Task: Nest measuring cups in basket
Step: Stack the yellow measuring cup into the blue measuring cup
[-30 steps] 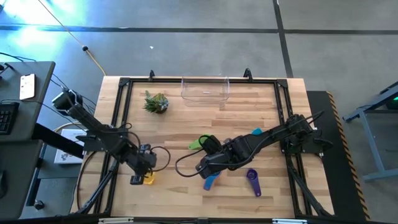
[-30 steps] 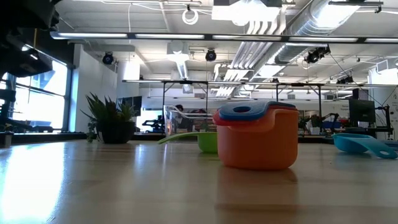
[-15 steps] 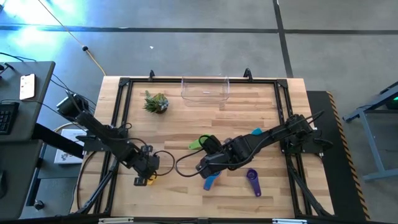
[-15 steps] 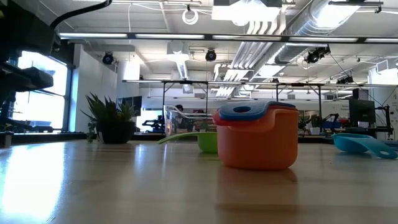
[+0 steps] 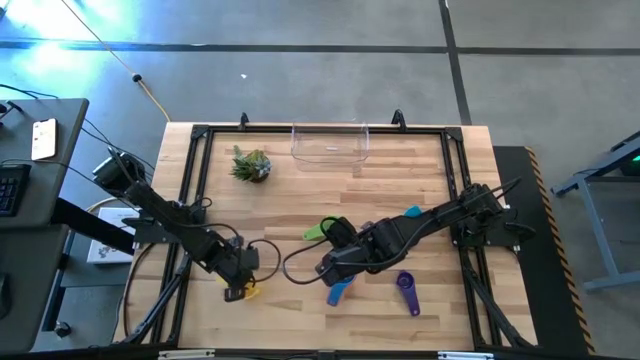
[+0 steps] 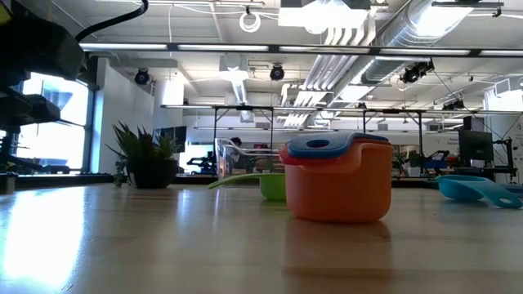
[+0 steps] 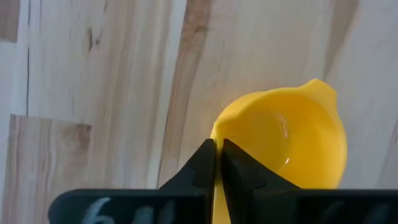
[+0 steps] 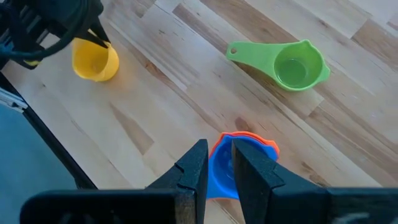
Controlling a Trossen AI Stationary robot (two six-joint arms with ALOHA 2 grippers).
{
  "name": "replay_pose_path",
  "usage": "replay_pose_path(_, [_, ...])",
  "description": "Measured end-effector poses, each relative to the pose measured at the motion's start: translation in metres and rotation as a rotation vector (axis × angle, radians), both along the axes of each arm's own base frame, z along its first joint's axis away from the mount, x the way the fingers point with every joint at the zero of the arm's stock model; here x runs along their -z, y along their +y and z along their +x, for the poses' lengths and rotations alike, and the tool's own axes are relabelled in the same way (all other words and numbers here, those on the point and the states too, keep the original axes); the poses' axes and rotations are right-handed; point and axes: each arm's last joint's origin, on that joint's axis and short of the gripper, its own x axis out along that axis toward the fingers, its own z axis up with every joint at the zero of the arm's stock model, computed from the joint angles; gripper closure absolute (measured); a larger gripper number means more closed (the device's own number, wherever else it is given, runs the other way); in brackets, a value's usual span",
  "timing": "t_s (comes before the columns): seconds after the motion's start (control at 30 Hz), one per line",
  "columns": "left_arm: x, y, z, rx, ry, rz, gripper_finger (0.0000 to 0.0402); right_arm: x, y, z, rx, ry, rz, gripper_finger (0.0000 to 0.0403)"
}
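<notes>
My left gripper (image 7: 217, 151) is shut on the yellow cup (image 7: 283, 146) near the table's near-left part (image 5: 245, 292). My right gripper (image 8: 221, 155) hovers above the orange cup (image 6: 337, 186), which stands on its base mid-table with a red and the blue cup (image 8: 222, 167) nested inside. Its fingers stand a narrow gap apart and touch nothing. The green cup (image 8: 292, 67) sits upright beyond the stack. The teal cup (image 5: 412, 212) and purple cup (image 5: 407, 292) lie to the right. The clear basket (image 5: 330, 142) stands at the far edge. My left gripper pinches the yellow cup between its two fingers at the rim (image 7: 216, 138), on the side opposite the spout (image 7: 318, 87). A thin yellow strip shows between the fingers. The cup's mouth faces up. Whether its base is clear of the table, I cannot tell.
A small spiky plant (image 5: 251, 164) stands at the far left. A black frame (image 5: 190, 180) runs round the tabletop. Bare wood lies between the cups and the basket (image 5: 330, 190).
My left gripper has come down a little to the yellow cup and shut on it. The right arm and the other cups have kept still.
</notes>
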Motion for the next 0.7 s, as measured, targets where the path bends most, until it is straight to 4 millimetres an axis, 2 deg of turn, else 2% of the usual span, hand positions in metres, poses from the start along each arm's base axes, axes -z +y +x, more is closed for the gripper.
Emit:
replay_pose_path(0.27, [-0.001,-0.001,0.001,-0.154,0.006,-0.053,0.0397,0.002,-0.003,-0.006,-0.001,0.064,-0.033,0.0341])
replay_pose_path(0.53, [-0.004,-0.006,0.009,-0.295,-0.059,-0.151,0.0399,0.007,-0.012,-0.027,0.075,0.272,-0.115,0.0341])
replay_pose_path(0.7, [-0.013,-0.006,0.019,-0.329,-0.121,-0.193,0.04,0.007,-0.014,-0.027,0.054,0.272,-0.154,0.0341])
